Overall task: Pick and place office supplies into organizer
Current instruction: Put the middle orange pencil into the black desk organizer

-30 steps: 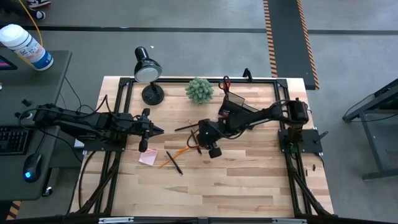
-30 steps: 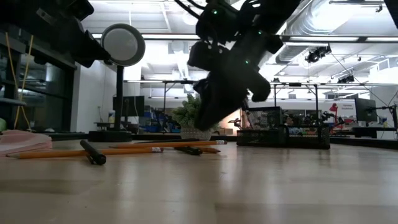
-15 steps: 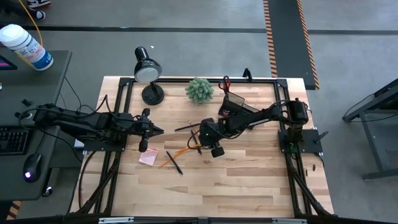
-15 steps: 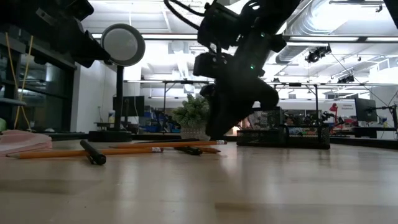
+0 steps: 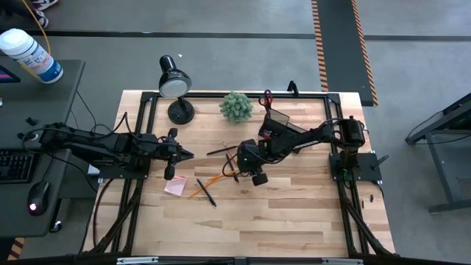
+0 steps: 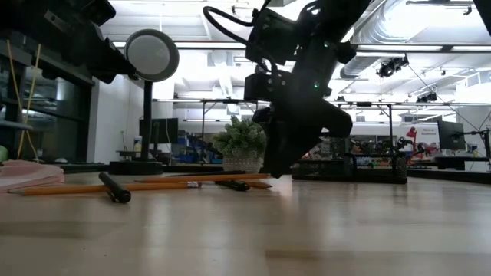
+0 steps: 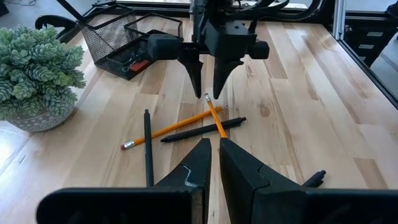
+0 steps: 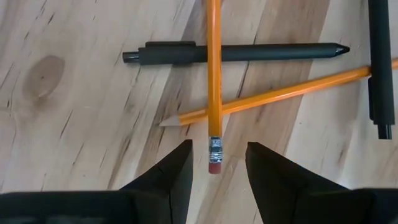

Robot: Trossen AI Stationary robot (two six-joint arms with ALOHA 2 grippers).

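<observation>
- High view: right gripper (image 5: 237, 163) has edged a little down and to the right since a second ago, fingers spread; left gripper (image 5: 185, 154) hovers pinched shut, empty. One pink sticky pad (image 5: 175, 186), one mesh organizer (image 5: 274, 125) near the back.
- Right wrist view: two hexagonal orange pencils (image 8: 214, 81) crossed, one matte black pen (image 8: 236, 53) underneath.
</observation>
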